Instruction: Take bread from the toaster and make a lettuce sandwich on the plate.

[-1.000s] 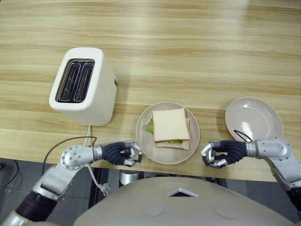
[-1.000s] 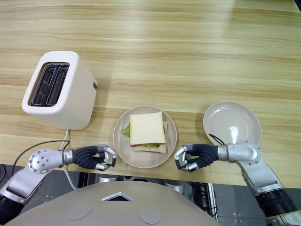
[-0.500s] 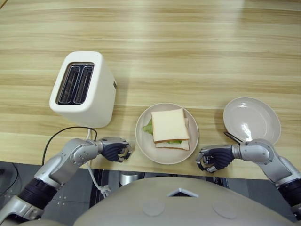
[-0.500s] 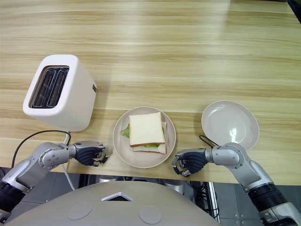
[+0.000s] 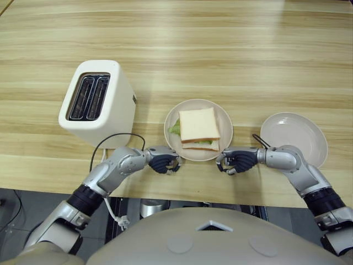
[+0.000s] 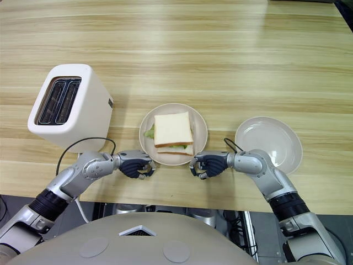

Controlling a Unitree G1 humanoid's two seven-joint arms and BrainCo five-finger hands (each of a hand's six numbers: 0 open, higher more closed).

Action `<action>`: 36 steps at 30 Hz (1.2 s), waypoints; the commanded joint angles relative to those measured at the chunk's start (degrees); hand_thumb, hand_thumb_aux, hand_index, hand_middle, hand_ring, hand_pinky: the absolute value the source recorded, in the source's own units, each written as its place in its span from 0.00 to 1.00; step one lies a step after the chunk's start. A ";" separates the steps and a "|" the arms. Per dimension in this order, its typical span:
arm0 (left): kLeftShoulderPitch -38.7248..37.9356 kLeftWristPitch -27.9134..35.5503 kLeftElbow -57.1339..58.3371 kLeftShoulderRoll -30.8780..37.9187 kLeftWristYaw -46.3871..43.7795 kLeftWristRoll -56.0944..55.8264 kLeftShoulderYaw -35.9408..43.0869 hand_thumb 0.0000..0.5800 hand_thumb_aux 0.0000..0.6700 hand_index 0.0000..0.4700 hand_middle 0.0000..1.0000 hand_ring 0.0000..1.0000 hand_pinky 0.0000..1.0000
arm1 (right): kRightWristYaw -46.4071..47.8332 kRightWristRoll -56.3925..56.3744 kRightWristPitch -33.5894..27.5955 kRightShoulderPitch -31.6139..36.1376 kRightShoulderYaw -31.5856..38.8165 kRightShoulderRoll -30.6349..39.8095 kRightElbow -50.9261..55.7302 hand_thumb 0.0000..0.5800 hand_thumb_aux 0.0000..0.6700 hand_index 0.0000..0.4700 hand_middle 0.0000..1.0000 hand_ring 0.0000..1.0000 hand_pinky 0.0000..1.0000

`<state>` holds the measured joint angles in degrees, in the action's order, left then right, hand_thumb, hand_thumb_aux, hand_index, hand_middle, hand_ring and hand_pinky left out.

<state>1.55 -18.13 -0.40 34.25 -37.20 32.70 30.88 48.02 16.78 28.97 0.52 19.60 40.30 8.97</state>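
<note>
A sandwich (image 5: 198,124) of two white bread slices, with green lettuce (image 5: 175,128) showing at its left edge, lies on a beige plate (image 5: 225,132) in the middle of the wooden table. The white toaster (image 5: 97,102) stands to the left, and both its slots look empty. My left hand (image 5: 163,163) is at the plate's near left rim with its fingers curled. My right hand (image 5: 235,162) is at the near right rim, also curled. Neither hand holds anything.
An empty beige plate (image 5: 293,138) lies to the right, just beyond my right forearm. The toaster's white cable (image 5: 113,138) runs under my left forearm and hangs off the table's front edge (image 5: 193,193). Bare wood stretches behind the plates.
Both hands have moved inward and forward to the sandwich plate's near rim. The plate with the sandwich has slid away from the table's front edge. The toaster and the empty plate stayed put.
</note>
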 commanded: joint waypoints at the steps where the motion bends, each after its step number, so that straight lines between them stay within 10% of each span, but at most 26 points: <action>1: 5.06 1.61 7.89 0.26 2.72 2.85 -1.57 1.00 1.00 0.98 1.00 1.00 1.00 | -1.23 0.41 0.74 5.83 0.34 -1.50 6.71 1.00 1.00 0.98 1.00 1.00 1.00; 16: 28.19 -6.54 55.46 -16.26 22.12 2.47 -0.86 1.00 1.00 0.98 1.00 1.00 1.00 | -9.95 -0.03 8.98 28.15 -1.07 -10.66 47.10 1.00 1.00 0.98 1.00 1.00 1.00; 24: 26.42 -14.20 50.64 -16.58 27.34 -5.04 -7.09 1.00 1.00 0.98 1.00 1.00 1.00 | -2.02 -17.50 14.24 24.85 -9.72 -11.47 41.65 1.00 0.97 0.95 1.00 1.00 1.00; 25: 24.92 -15.53 46.93 -16.19 27.35 -7.30 -8.70 1.00 1.00 0.98 1.00 1.00 1.00 | 0.86 -22.27 12.65 22.77 -11.03 -11.73 37.08 0.61 0.38 0.37 0.53 0.53 0.53; 26: 23.13 -16.45 42.70 -15.91 26.76 -9.88 -10.26 1.00 1.00 0.98 1.00 1.00 1.00 | 2.93 -26.29 11.00 20.75 -12.02 -11.91 32.43 0.00 0.00 0.00 0.00 0.00 0.00; 27: 21.09 -16.97 37.81 -15.75 25.93 -12.69 -11.76 0.89 0.67 0.65 1.00 1.00 1.00 | 4.52 -29.78 9.46 18.75 -12.77 -12.08 27.77 0.00 0.00 0.00 0.00 0.00 0.00; 28: 18.47 -17.05 31.43 -15.87 25.09 -16.38 -13.40 0.89 0.67 0.65 1.00 1.00 1.00 | 5.63 -33.94 6.92 16.24 -13.28 -12.47 21.92 0.00 0.00 0.00 0.00 0.00 0.00; 29: 15.77 -16.59 25.07 -16.26 24.13 -20.24 -14.89 0.00 0.00 0.00 0.00 0.00 0.00 | 6.09 -37.29 4.46 13.88 -13.82 -12.91 16.31 0.00 0.00 0.00 0.00 0.00 0.00; 36: 4.03 -6.27 -6.06 -24.95 24.69 -46.33 -20.68 0.00 0.00 0.00 0.00 0.00 0.00 | -2.68 -48.58 -3.37 6.77 -17.27 -23.64 -4.75 0.00 0.00 0.00 0.00 0.00 0.00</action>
<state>7.50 -27.82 -2.25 10.54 -13.50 -7.92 11.53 48.64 -30.64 26.56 8.19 3.24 18.77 6.61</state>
